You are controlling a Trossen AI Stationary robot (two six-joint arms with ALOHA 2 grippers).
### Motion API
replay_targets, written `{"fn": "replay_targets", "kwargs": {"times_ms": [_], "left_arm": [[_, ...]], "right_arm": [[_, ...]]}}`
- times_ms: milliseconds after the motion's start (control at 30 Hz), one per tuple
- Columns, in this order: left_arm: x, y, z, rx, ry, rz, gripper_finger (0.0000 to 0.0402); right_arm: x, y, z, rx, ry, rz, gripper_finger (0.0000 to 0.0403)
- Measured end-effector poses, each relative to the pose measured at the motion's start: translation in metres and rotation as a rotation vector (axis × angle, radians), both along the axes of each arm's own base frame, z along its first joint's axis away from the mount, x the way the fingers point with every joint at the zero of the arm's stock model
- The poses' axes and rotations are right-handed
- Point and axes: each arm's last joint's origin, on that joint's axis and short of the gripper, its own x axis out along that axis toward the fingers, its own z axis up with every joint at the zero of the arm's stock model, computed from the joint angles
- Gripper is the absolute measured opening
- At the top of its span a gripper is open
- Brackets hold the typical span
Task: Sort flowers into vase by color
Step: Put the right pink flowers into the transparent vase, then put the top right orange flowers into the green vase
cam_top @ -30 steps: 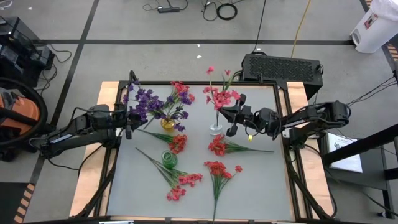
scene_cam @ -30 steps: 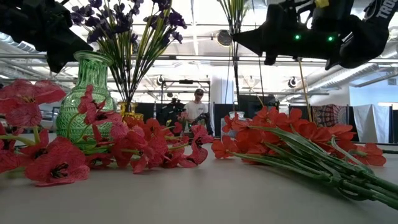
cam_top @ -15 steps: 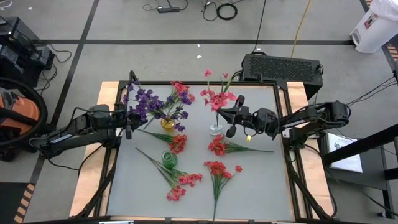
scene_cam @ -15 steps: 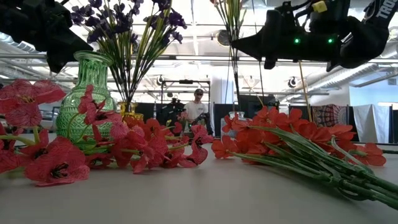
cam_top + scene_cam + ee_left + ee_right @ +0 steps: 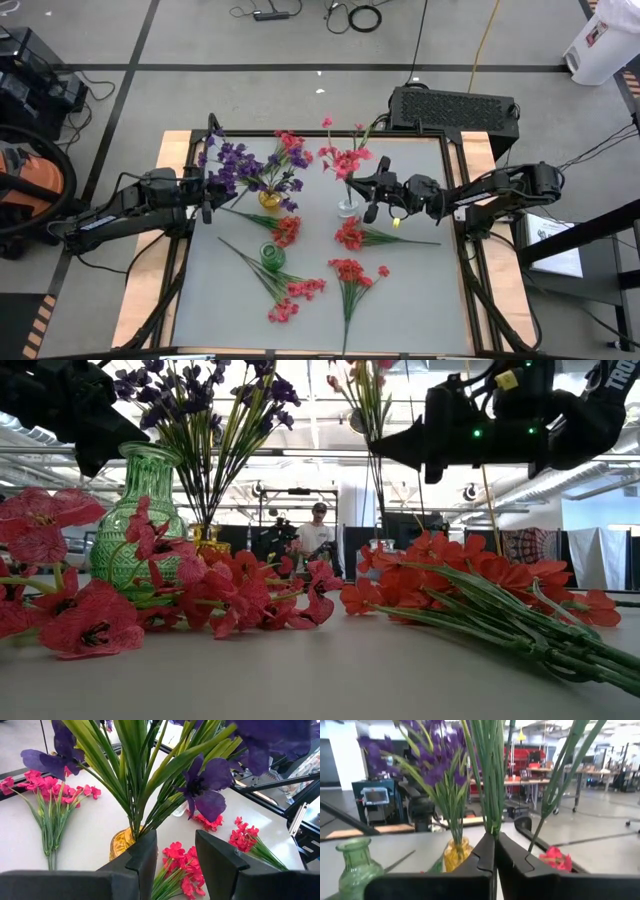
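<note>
1. High view: pink sprigs [image 5: 350, 272] lie loose on the desk [image 5: 420, 290]; the right tool [image 5: 366, 190] holds one pink sprig [image 5: 343, 160] over the clear vase [image 5: 346, 208].
2. Right wrist view: its fingers [image 5: 482, 855] are closed on the thin stems [image 5: 490, 780], which probably are light, bendy and best gripped low.
3. Left wrist view: the left tool [image 5: 176, 855] stands partly open and empty near the purple flowers [image 5: 202, 790].

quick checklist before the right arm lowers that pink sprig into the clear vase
1. Grip on the stems: ok. The right gripper is shut on the pink sprig.
2. Sprig over the clear vase: ok from the high view, where the stems run down to it; whether the stem ends are inside the neck, cannot tell.
3. Vase upright: ok.
4. Colour match: ok. The purple flowers stand in the yellow vase, apart from the clear one.
5. Left gripper out of the way: ok. It is open beside the yellow vase, holding nothing.
6. Green vase: ok, upright and clear of the path.
</note>
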Motion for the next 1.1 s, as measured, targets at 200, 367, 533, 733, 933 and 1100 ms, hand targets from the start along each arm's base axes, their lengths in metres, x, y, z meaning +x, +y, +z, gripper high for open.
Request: {"fn": "replay_targets", "kwargs": {"times_ms": [200, 367, 533, 733, 933, 1100], "left_arm": [[0.0, 0.0, 0.0, 0.0, 0.0, 0.0, 0.0141], [0.0, 0.0, 0.0, 0.0, 0.0, 0.0, 0.0141], [0.0, 0.0, 0.0, 0.0, 0.0, 0.0, 0.0141], [0.0, 0.0, 0.0, 0.0, 0.0, 0.0, 0.0141], [0.0, 0.0, 0.0, 0.0, 0.0, -0.001, 0.0141], [0.0, 0.0, 0.0, 0.0, 0.0, 0.0, 0.0141]], "right_arm": [[0.0, 0.0, -0.002, 0.006, 0.021, 0.0, 0.0057], [0.0, 0.0, -0.002, -0.01, 0.027, -0.002, 0.0127], [-0.001, 0.0, -0.001, -0.028, 0.033, -0.004, 0.0184], [-0.007, 0.003, 0.005, -0.048, 0.088, 0.001, 0.0223], [-0.022, 0.012, 0.019, -0.042, 0.139, 0.034, 0.0236], [-0.036, 0.021, 0.027, -0.012, 0.182, 0.075, 0.0238]]}}
